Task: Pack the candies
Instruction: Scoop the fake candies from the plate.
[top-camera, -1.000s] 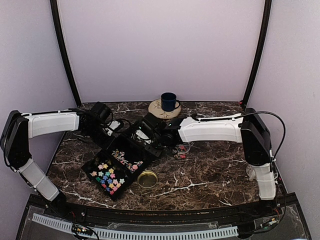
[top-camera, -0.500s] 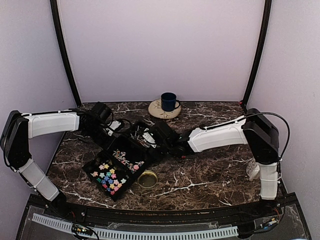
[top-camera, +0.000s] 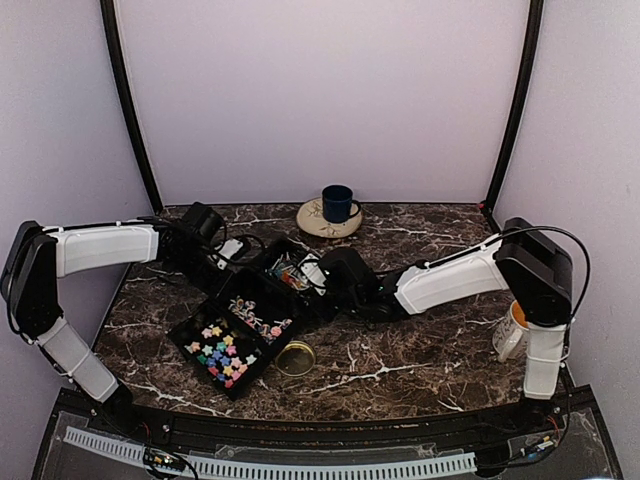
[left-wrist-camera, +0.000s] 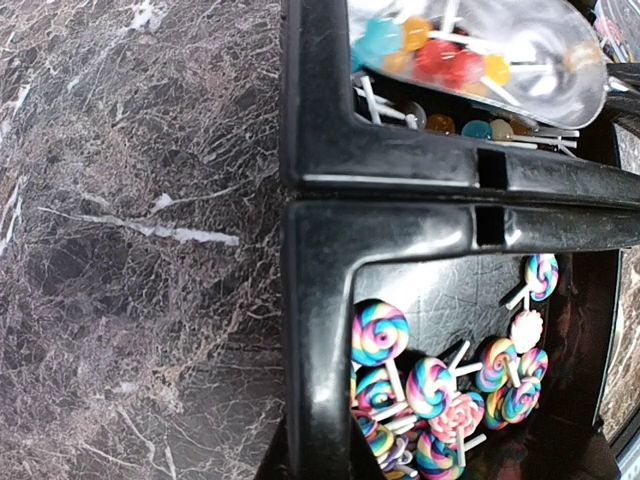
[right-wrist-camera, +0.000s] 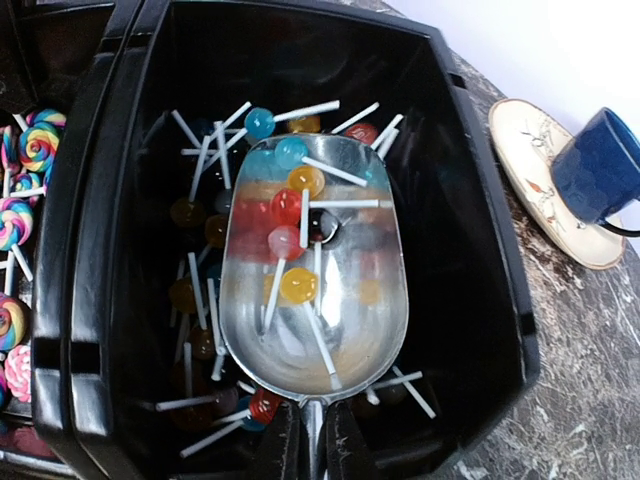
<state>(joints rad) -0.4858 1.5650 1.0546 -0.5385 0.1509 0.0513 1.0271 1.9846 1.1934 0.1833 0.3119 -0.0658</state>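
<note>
Several candies (right-wrist-camera: 285, 206) in scoop (right-wrist-camera: 296, 345), just ahead of right pincer (right-wrist-camera: 312, 446)

left gripper (top-camera: 228, 258) — jaws closed | right gripper (right-wrist-camera: 312, 440) (reaching left) — jaws clamped

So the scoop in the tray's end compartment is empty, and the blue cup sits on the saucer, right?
No: the right wrist view shows the scoop carrying several round lollipops. It is in the end compartment of the tray, and the blue cup sits on the saucer.
</note>
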